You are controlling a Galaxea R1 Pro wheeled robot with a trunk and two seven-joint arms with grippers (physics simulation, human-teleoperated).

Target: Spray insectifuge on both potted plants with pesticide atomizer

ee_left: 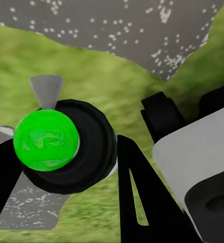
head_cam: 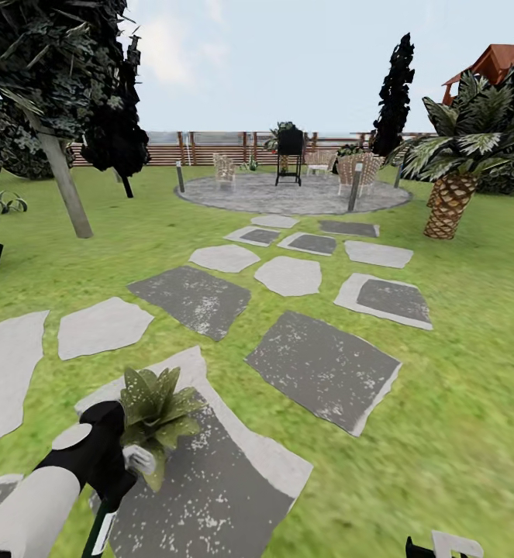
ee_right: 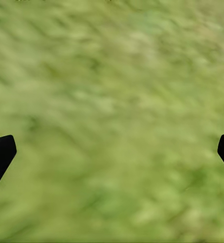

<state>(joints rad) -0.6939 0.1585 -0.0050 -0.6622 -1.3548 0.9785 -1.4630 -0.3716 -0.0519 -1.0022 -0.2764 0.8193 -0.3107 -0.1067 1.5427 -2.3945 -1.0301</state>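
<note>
Between the two black fingers of my left gripper sits the pesticide atomizer, seen end-on as a round black body with a bright green spot and a grey cone. In the head view the left gripper is low at the left, right beside a potted plant, a rosette of speckled green leaves on a grey stepping stone. The plant's pot is mostly hidden behind the hand. My right gripper is open over bare grass, and its tip pokes in at the bottom right.
Grey and white stepping stones lead across the lawn to a round paved patio with chairs and a black grill. A leaning tree trunk stands at the left, a palm at the right, and a brown fence behind.
</note>
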